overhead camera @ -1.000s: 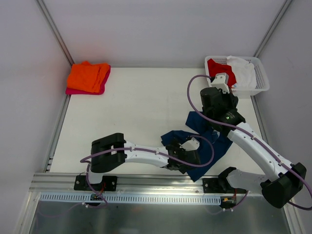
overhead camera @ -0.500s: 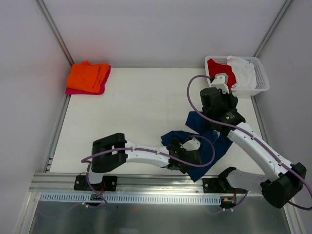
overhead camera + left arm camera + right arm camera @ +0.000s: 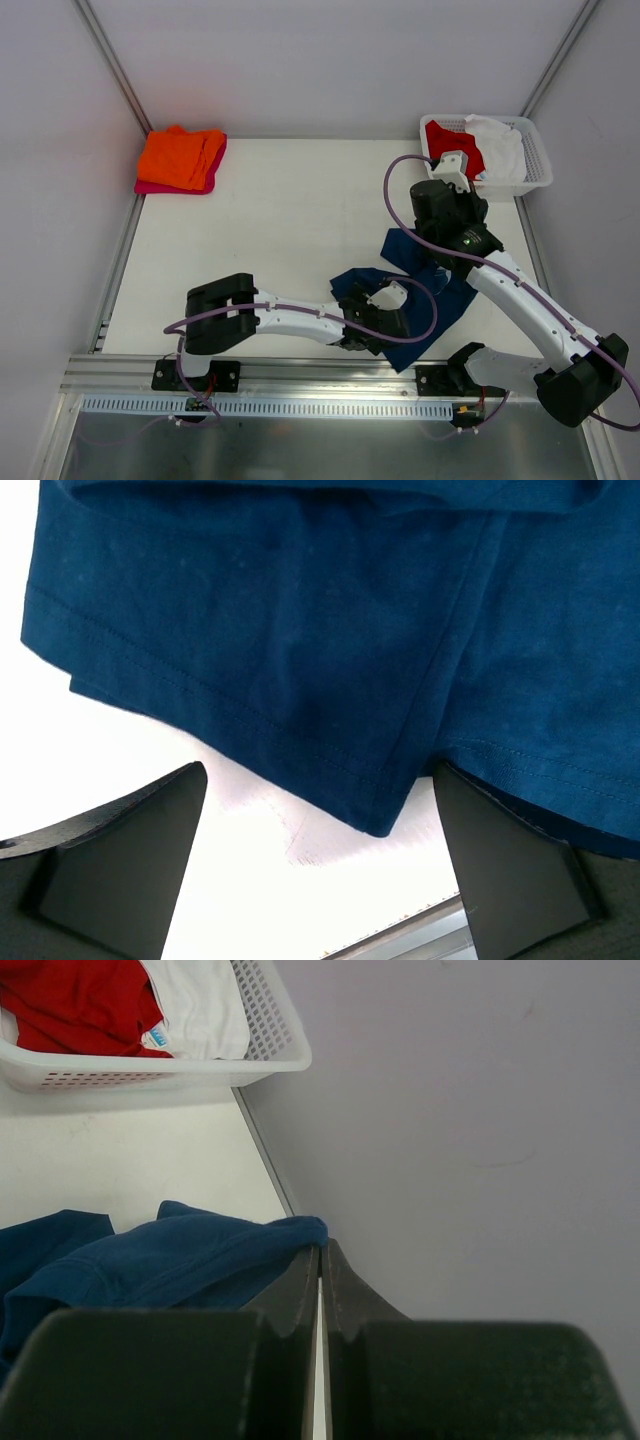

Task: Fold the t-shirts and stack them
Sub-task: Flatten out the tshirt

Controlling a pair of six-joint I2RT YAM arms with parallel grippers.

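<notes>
A crumpled navy blue t-shirt (image 3: pixel 400 252) lies on the white table near the front right. My right gripper (image 3: pixel 322 1247) is shut on a pinched fold of this navy t-shirt (image 3: pixel 180 1250) and holds it off the table; from above it (image 3: pixel 438 215) sits over the shirt's far edge. My left gripper (image 3: pixel 376 328) is low at the shirt's near edge. Its jaws stand open, a hemmed corner of the navy t-shirt (image 3: pixel 300 630) lying between the fingers.
A white lattice basket (image 3: pixel 536 168) at the back right holds a red t-shirt (image 3: pixel 450 140) and a white one (image 3: pixel 500 145). A folded orange t-shirt (image 3: pixel 180 155) lies on a magenta one (image 3: pixel 150 187) at the back left. The side wall is close on the right.
</notes>
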